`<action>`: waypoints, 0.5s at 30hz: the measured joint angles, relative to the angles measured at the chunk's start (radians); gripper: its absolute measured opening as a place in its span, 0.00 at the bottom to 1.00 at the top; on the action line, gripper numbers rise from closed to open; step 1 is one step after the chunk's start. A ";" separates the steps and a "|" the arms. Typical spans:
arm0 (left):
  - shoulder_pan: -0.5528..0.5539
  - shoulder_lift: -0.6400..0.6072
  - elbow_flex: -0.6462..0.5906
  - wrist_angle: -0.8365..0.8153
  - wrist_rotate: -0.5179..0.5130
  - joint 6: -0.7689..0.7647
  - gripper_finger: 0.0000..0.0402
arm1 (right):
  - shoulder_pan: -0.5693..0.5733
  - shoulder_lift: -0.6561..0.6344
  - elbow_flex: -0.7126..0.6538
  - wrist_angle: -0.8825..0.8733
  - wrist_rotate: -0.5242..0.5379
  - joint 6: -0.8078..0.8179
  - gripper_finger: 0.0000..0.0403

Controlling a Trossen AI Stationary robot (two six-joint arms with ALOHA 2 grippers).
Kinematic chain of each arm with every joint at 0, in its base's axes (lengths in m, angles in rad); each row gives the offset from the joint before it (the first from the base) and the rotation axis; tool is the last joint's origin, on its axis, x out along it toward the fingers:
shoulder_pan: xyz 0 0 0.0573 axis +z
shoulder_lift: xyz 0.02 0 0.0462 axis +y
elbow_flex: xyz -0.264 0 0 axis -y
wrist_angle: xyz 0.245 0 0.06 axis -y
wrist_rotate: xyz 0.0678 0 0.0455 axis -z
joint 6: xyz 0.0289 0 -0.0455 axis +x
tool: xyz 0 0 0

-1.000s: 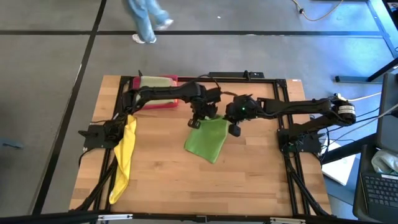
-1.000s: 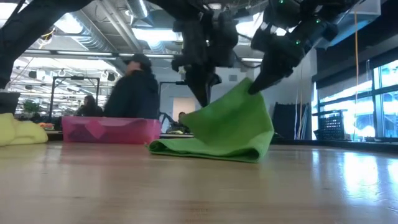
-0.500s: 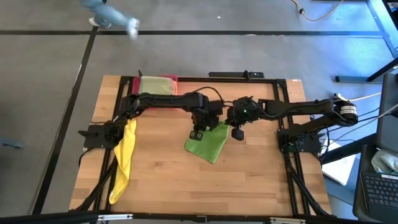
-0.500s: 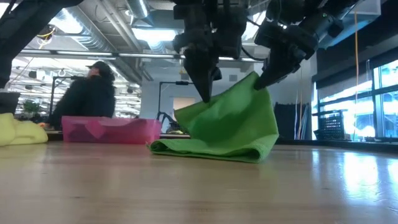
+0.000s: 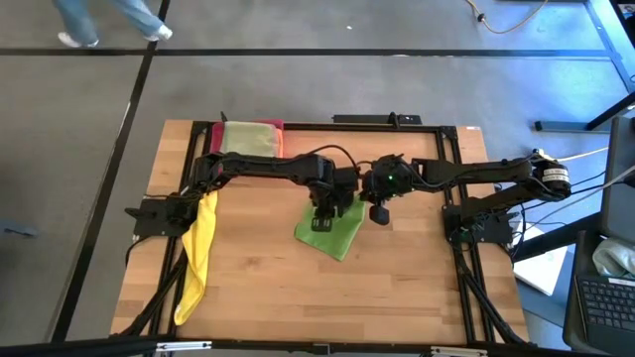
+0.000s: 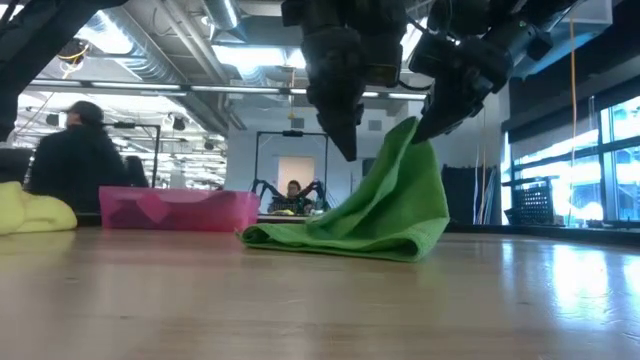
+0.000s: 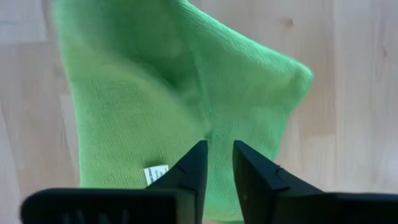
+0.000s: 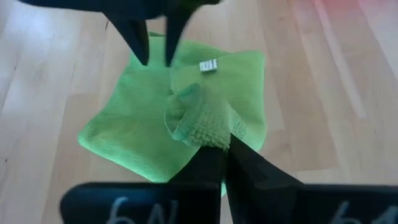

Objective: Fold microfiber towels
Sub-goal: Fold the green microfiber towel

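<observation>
From where I stand, the bare wooden table (image 6: pixel 300 300) comes first, and at its middle lies the bright green towel (image 5: pixel 332 230), folded over itself with its bulk flat on the boards. One corner is lifted into a peak, pinched tight between the fingers of the right gripper (image 6: pixel 418 128), which reaches in from the right side of the table. Just beside it the left gripper (image 6: pixel 347 150) hangs over the same towel with its two fingers (image 7: pixel 193 171) a little apart and nothing between them; it has let the cloth go, and a small white label (image 7: pixel 155 173) shows on the green fabric just beyond its tips.

Well off to the left edge, a yellow towel (image 5: pixel 198 248) lies in a long strip, wholly on the table. At the far left corner sits the pink tray (image 6: pixel 180 210) with a pale olive-green towel (image 5: pixel 246 137) in it.

Beyond the table, a person in dark clothing (image 6: pixel 75 165) stands in the room behind, and another sits farther back (image 6: pixel 293 191).
</observation>
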 joint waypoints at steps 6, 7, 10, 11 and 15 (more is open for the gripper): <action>0.003 0.000 0.000 0.038 -0.052 -0.163 0.26 | 0.000 0.000 0.000 0.000 -0.007 0.009 0.05; 0.004 0.000 0.000 0.048 -0.061 -0.194 0.27 | 0.000 0.000 0.000 0.000 -0.007 0.009 0.05; 0.006 0.000 0.000 0.096 -0.064 -0.308 0.30 | 0.000 0.000 0.000 0.000 -0.007 0.009 0.04; 0.006 0.000 0.000 0.118 -0.064 -0.348 0.31 | 0.000 0.000 0.000 0.000 -0.006 0.009 0.04; 0.001 -0.014 0.000 0.204 -0.095 -0.466 0.31 | 0.000 0.000 0.000 -0.005 -0.007 0.009 0.02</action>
